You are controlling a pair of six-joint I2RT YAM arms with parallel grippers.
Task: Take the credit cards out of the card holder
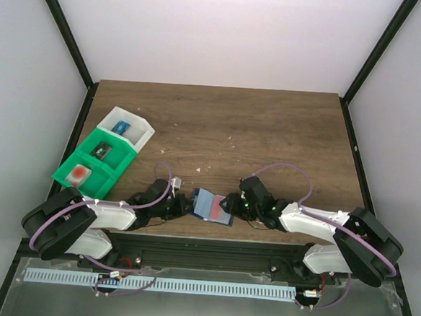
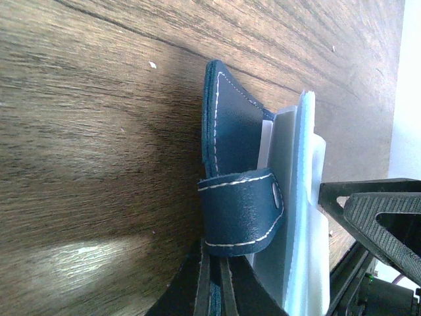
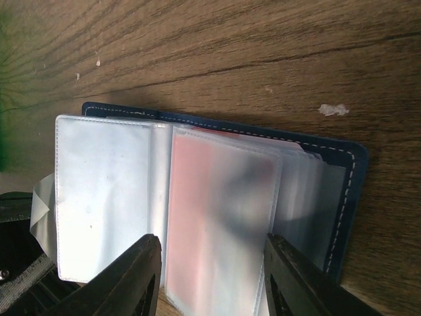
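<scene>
The blue card holder [image 1: 205, 199] lies open on the table's near edge between my two arms, its clear sleeves fanned out. A pinkish credit card [image 3: 217, 217] sits inside the top sleeve. My left gripper [image 2: 216, 289] is shut on the edge of the holder's dark blue cover [image 2: 237, 138], just below the snap strap. My right gripper [image 3: 210, 276] is open, its fingers standing either side of the sleeve that holds the pink card. Another pale credit card [image 1: 79, 172] with a red blotch lies in the green bin [image 1: 95, 161].
A white bin [image 1: 129, 128] adjoins the green one at the table's left, each holding a small dark item. Small white crumbs [image 3: 334, 109] dot the wood beyond the holder. Black frame posts and grey walls close in the table.
</scene>
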